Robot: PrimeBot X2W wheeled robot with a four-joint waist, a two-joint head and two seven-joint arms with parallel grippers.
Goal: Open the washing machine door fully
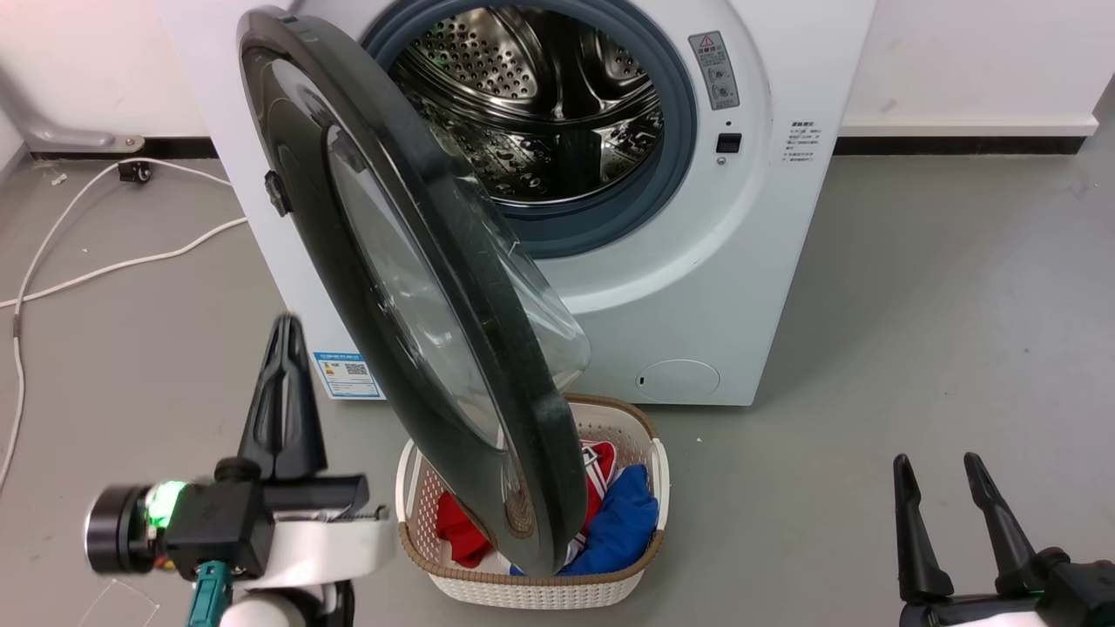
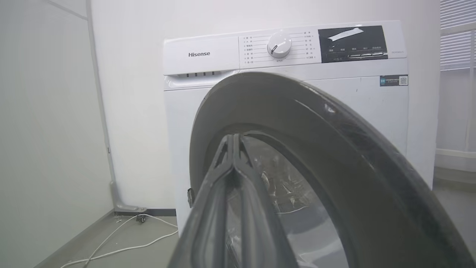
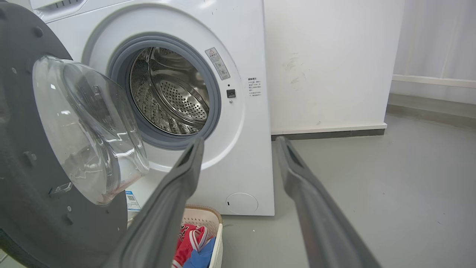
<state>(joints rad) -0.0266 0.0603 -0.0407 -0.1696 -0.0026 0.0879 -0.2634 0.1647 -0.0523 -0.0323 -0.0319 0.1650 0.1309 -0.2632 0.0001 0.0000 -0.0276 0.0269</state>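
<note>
**A:** Nearest, on the left, the left gripper [image 1: 283,331] has its fingers pinched together on nothing. I can't tell if the tips touch the washing machine door [image 1: 300,226].

**B:** On the right, the right gripper [image 1: 936,461] is spread wide and empty, well clear.

**A:** The door's lower edge hides half the clothes in the basket [image 1: 409,540].

**B:** It stands partly open, hinged on the left. The rim is black and the clear bowl faces the washing machine [image 1: 697,287], with the drum [image 1: 540,96] bare beyond.
</note>
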